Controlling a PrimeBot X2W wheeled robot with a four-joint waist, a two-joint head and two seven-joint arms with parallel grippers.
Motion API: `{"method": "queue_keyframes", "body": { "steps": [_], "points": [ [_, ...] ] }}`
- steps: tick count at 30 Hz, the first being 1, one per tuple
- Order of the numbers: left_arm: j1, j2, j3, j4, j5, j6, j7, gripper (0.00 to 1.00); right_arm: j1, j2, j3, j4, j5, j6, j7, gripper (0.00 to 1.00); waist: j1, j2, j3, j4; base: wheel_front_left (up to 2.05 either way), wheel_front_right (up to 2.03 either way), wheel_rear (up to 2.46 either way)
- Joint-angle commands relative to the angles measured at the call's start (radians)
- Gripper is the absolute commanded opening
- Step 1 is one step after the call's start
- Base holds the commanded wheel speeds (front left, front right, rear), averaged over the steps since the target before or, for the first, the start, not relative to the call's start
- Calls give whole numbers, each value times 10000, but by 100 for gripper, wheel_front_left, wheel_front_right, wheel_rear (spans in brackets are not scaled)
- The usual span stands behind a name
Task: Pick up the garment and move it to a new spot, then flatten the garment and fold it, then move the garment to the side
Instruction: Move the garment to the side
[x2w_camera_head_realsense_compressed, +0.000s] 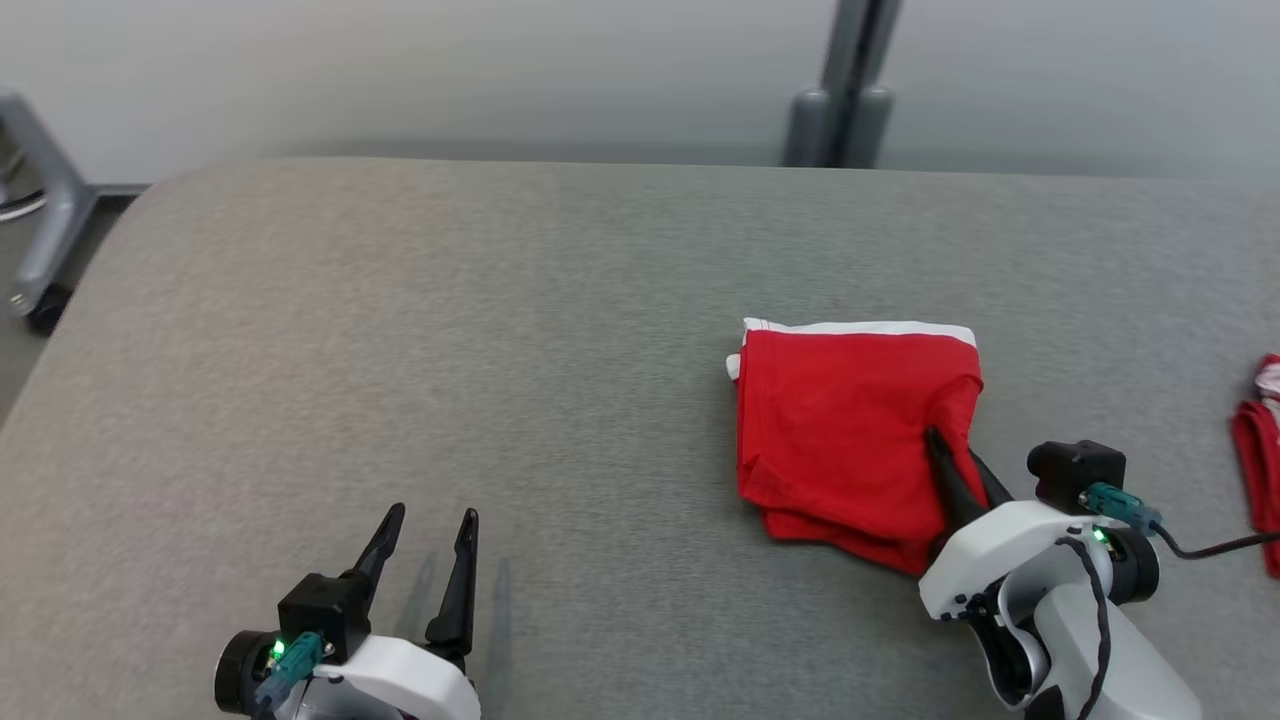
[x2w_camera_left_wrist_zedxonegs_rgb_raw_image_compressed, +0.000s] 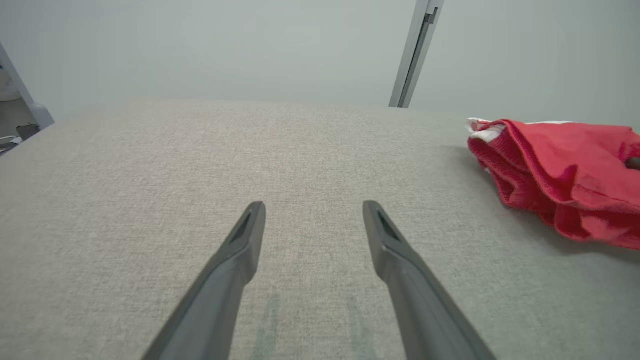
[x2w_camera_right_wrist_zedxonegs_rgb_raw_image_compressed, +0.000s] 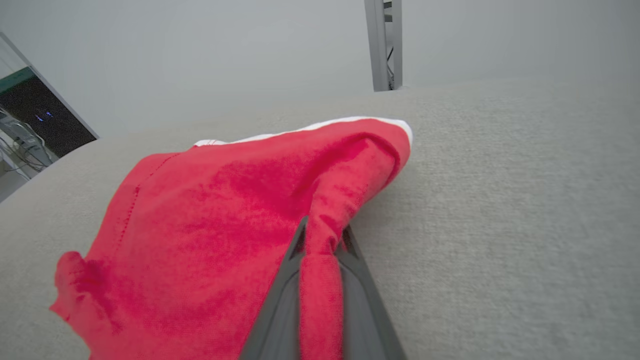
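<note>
The garment (x2w_camera_head_realsense_compressed: 850, 430) is a folded red piece with a white band along its far edge, lying right of centre on the grey padded table (x2w_camera_head_realsense_compressed: 450, 350). My right gripper (x2w_camera_head_realsense_compressed: 950, 455) is shut on a pinched ridge of red cloth near the garment's right edge; in the right wrist view the garment (x2w_camera_right_wrist_zedxonegs_rgb_raw_image_compressed: 225, 225) bunches up between the two dark fingers (x2w_camera_right_wrist_zedxonegs_rgb_raw_image_compressed: 280, 300). My left gripper (x2w_camera_head_realsense_compressed: 430, 525) stands open at the lower left, well clear of the cloth. From the left wrist, the garment (x2w_camera_left_wrist_zedxonegs_rgb_raw_image_compressed: 565, 165) lies off to the right of the left gripper (x2w_camera_left_wrist_zedxonegs_rgb_raw_image_compressed: 314, 210).
More red and white cloth (x2w_camera_head_realsense_compressed: 1262, 460) lies at the table's right edge. A grey post (x2w_camera_head_realsense_compressed: 848, 90) rises behind the table's far edge, and a metal frame leg (x2w_camera_head_realsense_compressed: 45, 220) stands off its left end.
</note>
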Motion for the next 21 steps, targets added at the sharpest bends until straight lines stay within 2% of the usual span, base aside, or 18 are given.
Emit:
{"method": "queue_keyframes", "body": {
  "steps": [1,7,11,17,21],
  "points": [
    [-127,39,60,-15,57,-38,-14,100,117,-67,56,-48,76,0,6,0,0,0,-78,-1562,0,0,0],
    [-281,37,109,10,157,-142,-14,100,392,-61,456,-315,128,0,6,0,0,0,-125,-3280,0,0,0],
    [-334,43,92,-4,191,-169,-14,100,454,-60,717,-495,105,0,6,0,0,0,-2,-4122,0,0,0],
    [-539,46,50,47,275,-215,-14,100,109,-53,1022,-701,-70,0,8,0,0,0,384,-4848,0,0,0],
    [-717,50,51,102,420,-284,-14,100,-426,-50,1043,-772,-658,0,7,0,0,0,730,-4932,0,0,0]
  ]
}}
